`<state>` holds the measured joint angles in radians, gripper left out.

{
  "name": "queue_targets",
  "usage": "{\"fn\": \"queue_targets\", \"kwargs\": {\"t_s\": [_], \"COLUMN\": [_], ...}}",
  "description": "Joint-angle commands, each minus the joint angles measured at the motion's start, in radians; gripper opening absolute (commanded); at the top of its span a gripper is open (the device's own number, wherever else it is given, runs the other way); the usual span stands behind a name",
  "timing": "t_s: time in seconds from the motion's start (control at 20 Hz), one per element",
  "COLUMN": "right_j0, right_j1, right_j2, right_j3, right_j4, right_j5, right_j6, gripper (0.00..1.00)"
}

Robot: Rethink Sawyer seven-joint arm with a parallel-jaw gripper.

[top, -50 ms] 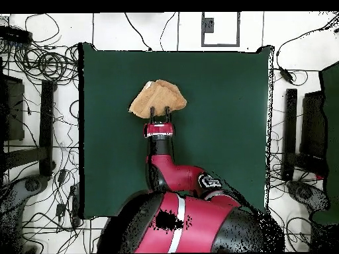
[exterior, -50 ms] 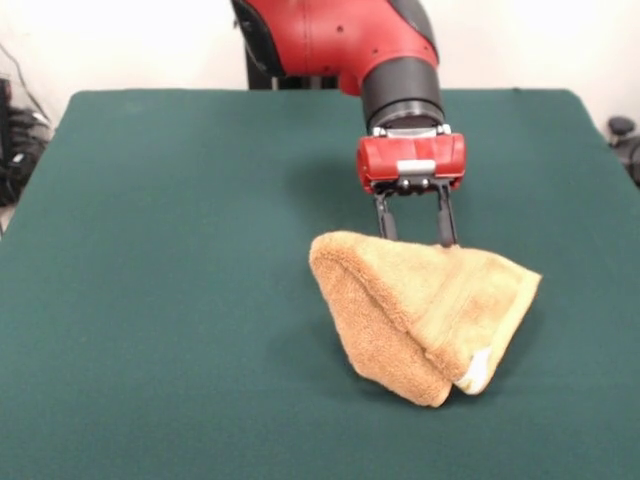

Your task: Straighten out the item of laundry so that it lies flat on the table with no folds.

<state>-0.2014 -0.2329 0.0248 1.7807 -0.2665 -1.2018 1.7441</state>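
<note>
Here's the red Sawyer arm coming down from the top of the front view, its gripper [exterior, -50 ms: 415, 236] sitting right at the upper edge of the towel [exterior, -50 ms: 425, 310]. The two dark fingers [exterior, -50 ms: 384, 222] stand a little apart and their tips disappear behind the cloth's top fold, so it reads as a pinch on that edge, though the tips themselves are hidden and I cannot tell for sure whether they are clamped on the towel.

The tan-orange terry towel sits right of centre on the green bench [exterior, -50 ms: 170, 300], bunched into a rough triangle: doubled layers run down the left side to a point at the bottom, and a pale tag or underside peeks out at the lower right. Far from flat.

Overhead, the towel [top, -50 ms: 157, 98] lies in the upper middle of the bench [top, -50 ms: 225, 132], directly above the gripper [top, -50 ms: 161, 112] in the picture. Its long axis runs across the frame, crosswise to the arm. So the cloth spreads out beyond the fingers, away from the arm's body; I'd judge any unfolding has to carry that edge outward.
</note>
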Motion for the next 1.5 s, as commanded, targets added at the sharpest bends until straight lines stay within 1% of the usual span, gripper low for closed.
{"fn": "queue_targets", "kwargs": {"t_s": [0.05, 0.4, 0.7, 0.75, 0.95, 1.05, 1.2, 1.5], "right_j0": [0.036, 0.036, 0.032, 0.028, -0.003, -0.011, -0.013, -0.003], "right_j1": [0.001, 0.005, 0.015, 0.031, 0.12, 0.146, 0.148, 0.129], "right_j2": [0.103, 0.105, 0.108, 0.112, 0.134, 0.138, 0.137, 0.126], "right_j3": [-0.065, -0.059, -0.072, -0.089, -0.212, -0.238, -0.227, -0.164], "right_j4": [0.081, 0.093, 0.078, 0.061, -0.05, -0.069, -0.066, -0.039], "right_j5": [0.055, 0.05, 0.05, 0.048, 0.053, 0.045, 0.03, -0.013], "right_j6": [0.204, 0.211, 0.216, 0.221, 0.262, 0.273, 0.27, 0.25], "gripper": [1.0, 1.0, 1.0, 1.0, 1.0, 1.0, 1.0, 1.0]}}
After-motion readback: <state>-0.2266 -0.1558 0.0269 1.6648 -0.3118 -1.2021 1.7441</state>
